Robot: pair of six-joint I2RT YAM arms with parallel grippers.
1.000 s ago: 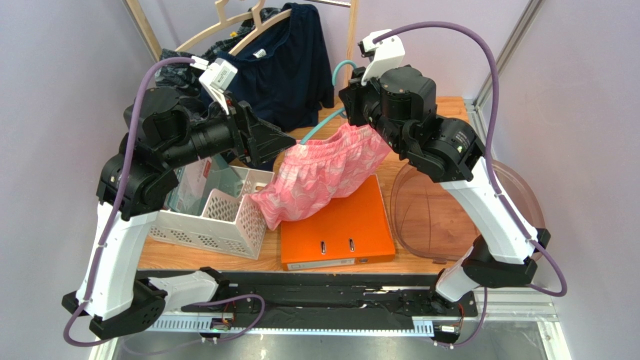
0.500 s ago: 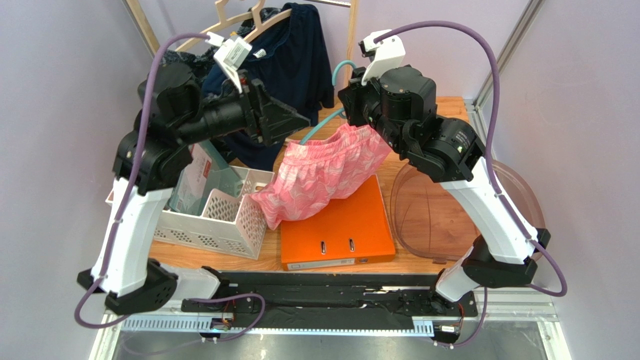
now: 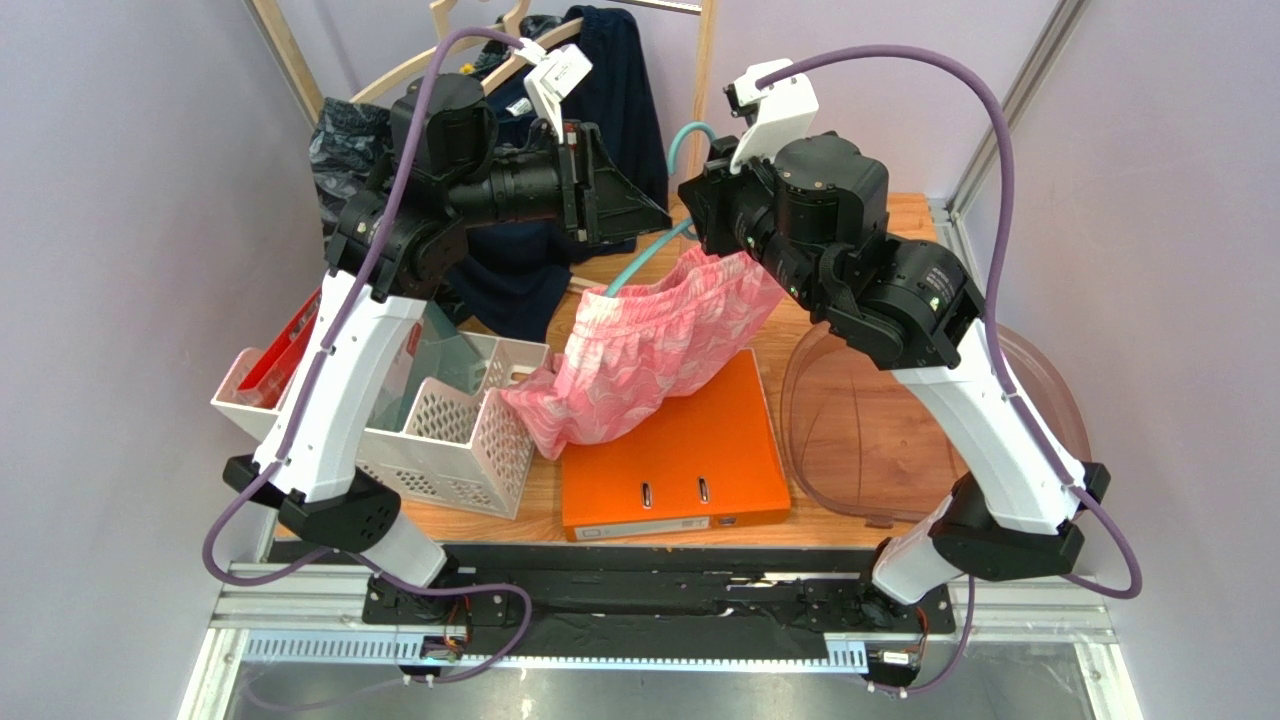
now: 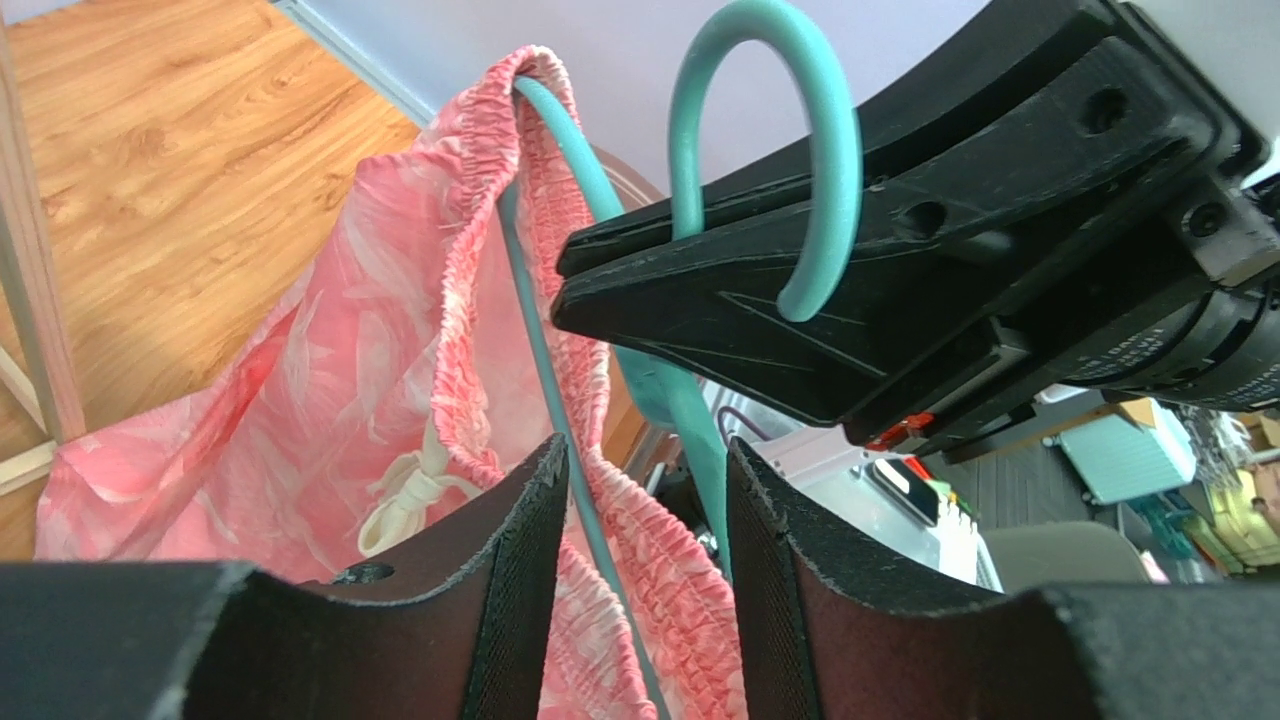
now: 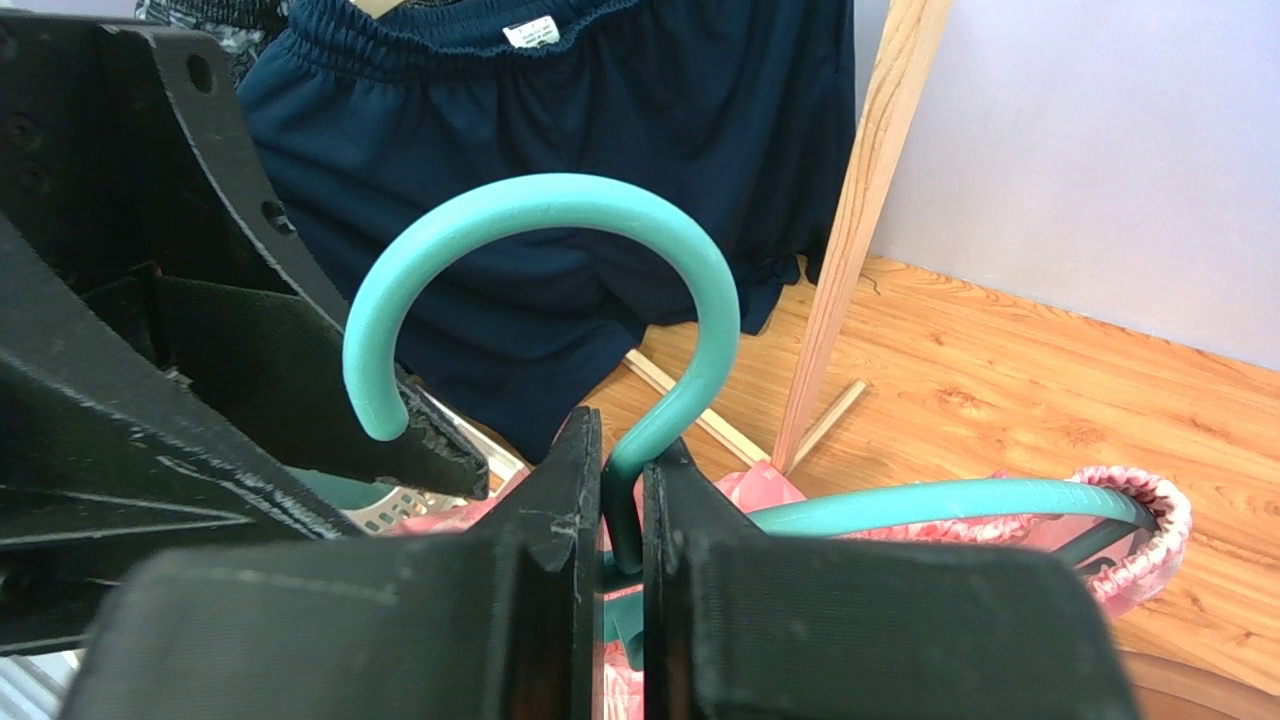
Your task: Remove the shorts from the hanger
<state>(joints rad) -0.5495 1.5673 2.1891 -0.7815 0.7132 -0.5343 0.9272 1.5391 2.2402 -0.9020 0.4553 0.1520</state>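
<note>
The pink shorts [image 3: 661, 338] hang by their gathered waistband on the teal hanger [image 3: 643, 252], above the orange binder. My right gripper [image 3: 706, 203] is shut on the neck of the hanger's hook [image 5: 601, 210] and holds it up. In the right wrist view the right gripper [image 5: 621, 495] pinches the teal stem. My left gripper [image 3: 646, 218] is open at the hanger's left side. In the left wrist view the left gripper [image 4: 646, 495] has the thin teal bar and the waistband [image 4: 451, 345] between its fingers, with gaps on both sides. The hook [image 4: 781, 90] shows above.
Dark navy shorts [image 3: 601, 120] hang on a pale wooden hanger behind. A white slotted basket [image 3: 451, 420] stands at the left. The orange binder [image 3: 676, 450] lies in the middle, with a clear round dish [image 3: 887, 420] to its right. A wooden post [image 5: 872, 195] stands behind.
My left arm has swung right and away, bringing its open gripper up to the hanger and waistband. The right arm, hanger and shorts have stayed put.
</note>
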